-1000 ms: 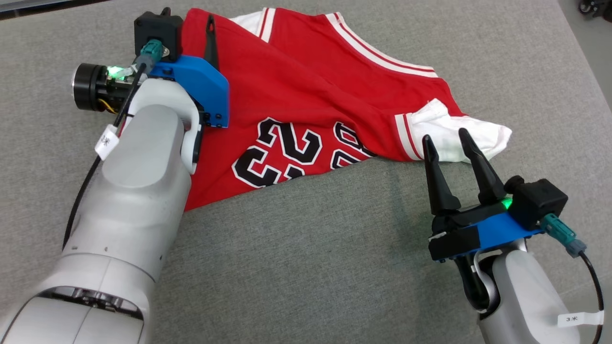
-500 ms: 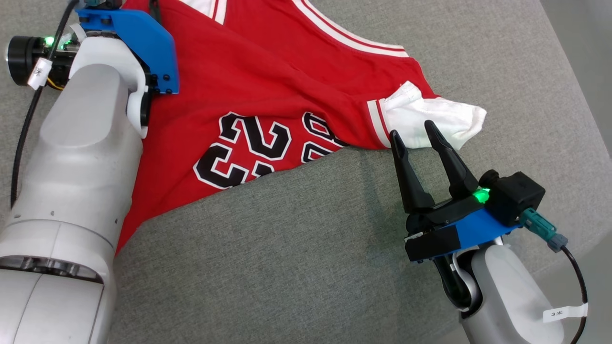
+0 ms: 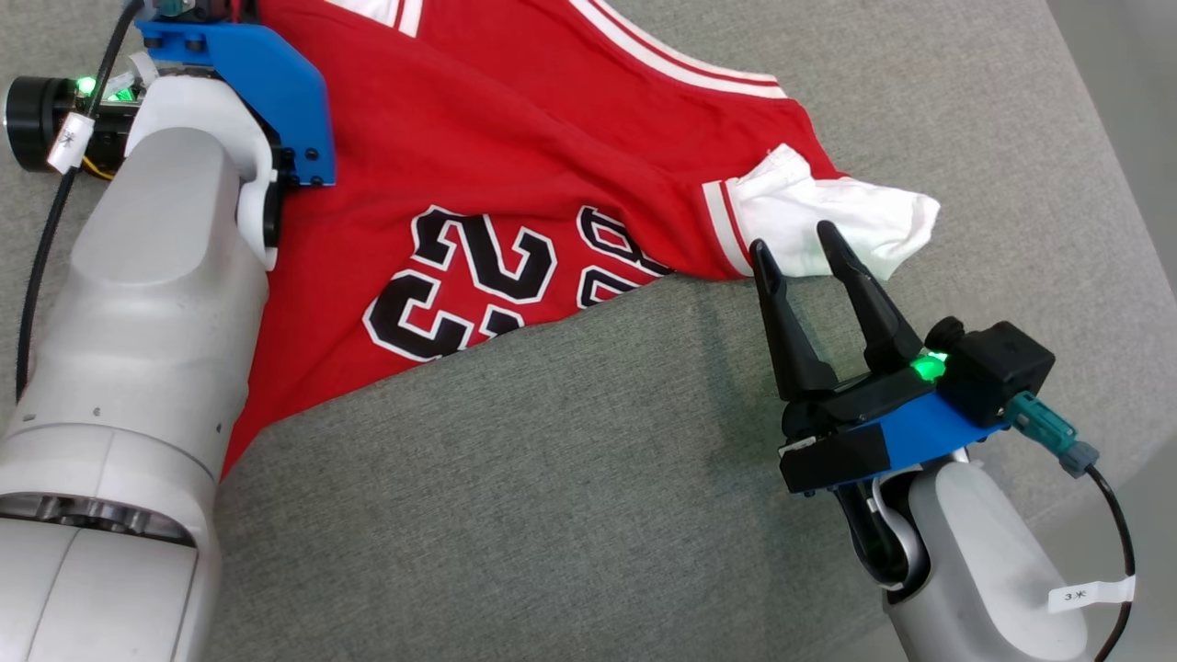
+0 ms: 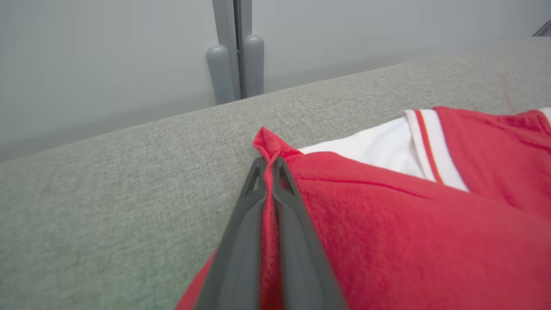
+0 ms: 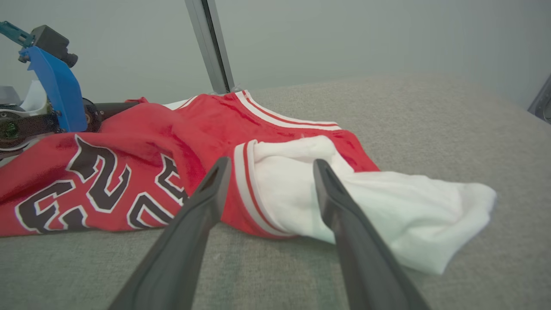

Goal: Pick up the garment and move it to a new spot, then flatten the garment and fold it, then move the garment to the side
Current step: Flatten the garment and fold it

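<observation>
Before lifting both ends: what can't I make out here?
1. Head view: jersey far end cut off by the top edge; its left side hidden under the left forearm.
2. Head view: numbers partly tucked under a fold.
3. Left wrist view: left gripper, shut on the jersey, blurs near the lens.
4. Right wrist view: cannot tell whether the open right gripper touches the sleeve.
</observation>
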You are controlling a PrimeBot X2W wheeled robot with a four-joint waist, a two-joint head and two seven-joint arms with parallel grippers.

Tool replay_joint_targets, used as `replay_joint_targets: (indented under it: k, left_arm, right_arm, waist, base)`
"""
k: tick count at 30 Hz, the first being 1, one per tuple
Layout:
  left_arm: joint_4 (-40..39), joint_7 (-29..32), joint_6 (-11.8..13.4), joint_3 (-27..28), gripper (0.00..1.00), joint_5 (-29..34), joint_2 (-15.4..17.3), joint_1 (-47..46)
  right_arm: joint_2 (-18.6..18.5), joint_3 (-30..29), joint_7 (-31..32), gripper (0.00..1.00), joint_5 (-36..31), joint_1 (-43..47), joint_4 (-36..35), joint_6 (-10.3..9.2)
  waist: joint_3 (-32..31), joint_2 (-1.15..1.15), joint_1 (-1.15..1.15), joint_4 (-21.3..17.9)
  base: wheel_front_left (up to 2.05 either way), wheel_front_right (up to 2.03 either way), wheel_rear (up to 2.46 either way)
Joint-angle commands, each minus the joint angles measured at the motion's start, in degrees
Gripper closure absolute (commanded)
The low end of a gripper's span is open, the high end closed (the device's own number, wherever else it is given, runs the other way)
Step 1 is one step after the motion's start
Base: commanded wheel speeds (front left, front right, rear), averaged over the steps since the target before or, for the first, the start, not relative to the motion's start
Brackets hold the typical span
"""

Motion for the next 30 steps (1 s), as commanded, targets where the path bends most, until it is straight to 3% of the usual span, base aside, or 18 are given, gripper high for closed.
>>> replay_joint_targets:
  k: [1,12,20,23,28,30]
  left_arm:
    - [0.2,-1.4,-0.1,-0.5,1.0,0.3,-0.1,0.4]
    - [-2.7,-12.3,-1.3,-2.2,1.0,0.3,-3.1,-1.2]
    - [-12.0,-14.5,-3.4,-2.9,0.99,-2.0,-4.7,7.9]
    - [-15.1,-14.5,-4.8,-5.4,0.79,-3.9,-4.8,14.4]
    - [-18.1,-14.5,-5.0,-10.3,1.0,-8.3,-4.8,22.0]
    - [-19.2,-14.5,-4.4,-11.3,0.98,-10.4,-4.8,24.8]
  right_arm:
    - [-0.1,-0.6,0.0,0.0,-0.1,-0.7,-0.1,0.01]
    - [-0.1,-3.6,0.0,0.0,-2.5,-0.1,1.1,0.01]
    - [-0.1,-7.2,0.0,0.0,-5.0,2.4,2.6,0.01]
    - [-0.2,-8.1,0.0,0.0,-5.4,4.0,3.6,0.01]
    - [-0.1,-7.5,0.0,0.0,-5.4,5.8,5.1,0.01]
    - [-0.1,-7.1,0.0,0.0,-5.0,6.3,5.5,0.01]
  waist:
    - [0.0,-0.01,0.0,0.6]
    - [-3.8,-0.01,0.0,6.4]
    - [-11.3,-0.01,0.0,14.4]
    - [-14.3,-0.01,0.0,16.6]
    - [-18.0,-0.01,0.0,17.7]
    - [-19.0,-0.01,0.0,17.5]
  base:
    - [0.0,0.0,0.0]
    - [0.0,0.0,0.0]
    - [0.0,0.0,0.0]
    - [0.0,0.0,0.0]
    - [0.0,0.0,0.0]
    - [0.0,0.0,0.0]
